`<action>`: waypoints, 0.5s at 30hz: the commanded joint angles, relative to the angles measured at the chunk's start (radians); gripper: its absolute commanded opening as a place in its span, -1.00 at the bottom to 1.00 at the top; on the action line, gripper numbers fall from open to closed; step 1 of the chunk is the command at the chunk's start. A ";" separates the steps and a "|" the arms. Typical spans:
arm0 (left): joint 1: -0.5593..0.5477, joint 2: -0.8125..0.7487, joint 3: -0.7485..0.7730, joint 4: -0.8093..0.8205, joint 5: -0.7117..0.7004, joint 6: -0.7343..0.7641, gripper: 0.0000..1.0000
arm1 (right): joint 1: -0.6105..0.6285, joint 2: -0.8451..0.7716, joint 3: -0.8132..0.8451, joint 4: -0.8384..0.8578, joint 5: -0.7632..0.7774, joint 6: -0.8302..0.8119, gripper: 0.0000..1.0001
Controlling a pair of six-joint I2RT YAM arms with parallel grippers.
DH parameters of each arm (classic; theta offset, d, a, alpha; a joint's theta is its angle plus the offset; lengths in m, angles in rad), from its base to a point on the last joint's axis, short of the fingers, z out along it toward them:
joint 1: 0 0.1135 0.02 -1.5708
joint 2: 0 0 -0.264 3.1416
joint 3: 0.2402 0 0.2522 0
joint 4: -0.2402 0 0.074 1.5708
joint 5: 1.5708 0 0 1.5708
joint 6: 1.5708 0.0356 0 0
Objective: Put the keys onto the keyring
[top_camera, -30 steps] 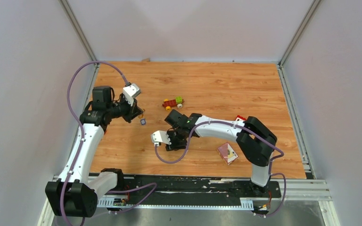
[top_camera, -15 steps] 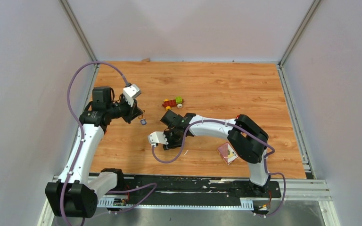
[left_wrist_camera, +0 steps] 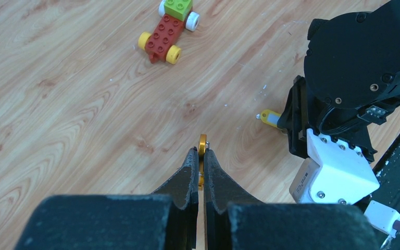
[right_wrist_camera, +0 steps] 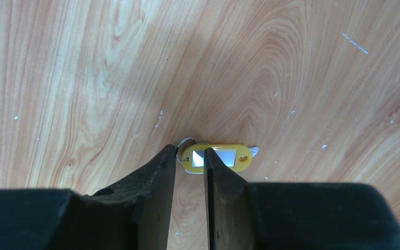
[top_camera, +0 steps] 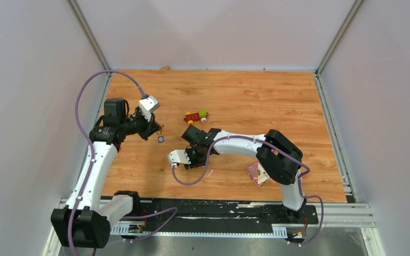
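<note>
My left gripper (left_wrist_camera: pixel 201 153) is shut on the gold keyring (left_wrist_camera: pixel 202 143), which stands edge-on between the fingertips, above the wood. In the top view a small blue key (top_camera: pixel 162 139) shows just below that gripper (top_camera: pixel 157 130). The yellow-headed key (right_wrist_camera: pixel 229 158) lies flat on the table with a small wire loop (right_wrist_camera: pixel 184 143) at its left end. My right gripper (right_wrist_camera: pixel 190 152) hangs low over that end. Its jaws are narrow but apart: one tip is beside the loop, the other over the yellow head. From the left wrist view the yellow key (left_wrist_camera: pixel 269 117) peeks out beside the right gripper.
A red-and-green toy car (top_camera: pixel 196 116) sits beyond both grippers, also in the left wrist view (left_wrist_camera: pixel 169 31). A pinkish-red block (top_camera: pixel 258 173) lies by the right arm's elbow. The wooden table (top_camera: pixel 229 96) is walled on three sides.
The right gripper's jaws have narrowed over the yellow key, and that arm has shifted slightly left. The left gripper has stayed shut on the keyring, almost still.
</note>
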 commanded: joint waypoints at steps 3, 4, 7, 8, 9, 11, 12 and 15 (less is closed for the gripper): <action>0.008 -0.019 0.000 0.002 0.018 0.022 -1.00 | 0.007 0.021 0.024 0.008 0.014 -0.020 -0.57; 0.008 -0.019 -0.001 0.002 0.019 0.022 -1.00 | 0.009 0.022 0.026 0.006 0.013 -0.020 -0.61; 0.008 -0.021 -0.007 0.000 0.017 0.028 -1.00 | 0.009 0.023 0.035 0.000 0.009 -0.018 -0.76; 0.008 -0.021 -0.007 -0.001 0.017 0.027 -1.00 | 0.009 0.021 0.039 -0.003 0.007 -0.017 -0.81; 0.008 -0.021 -0.007 -0.002 0.017 0.028 -1.00 | 0.009 0.020 0.041 -0.006 0.005 -0.016 -0.85; 0.008 -0.020 -0.008 -0.001 0.018 0.031 -1.00 | 0.007 0.017 0.043 -0.008 0.000 -0.009 -0.93; 0.008 -0.021 -0.008 -0.001 0.018 0.031 -1.00 | 0.005 0.014 0.044 -0.009 -0.004 -0.007 -0.96; 0.008 -0.019 -0.008 -0.001 0.018 0.032 -1.00 | 0.001 0.003 0.046 -0.013 -0.016 0.009 -1.00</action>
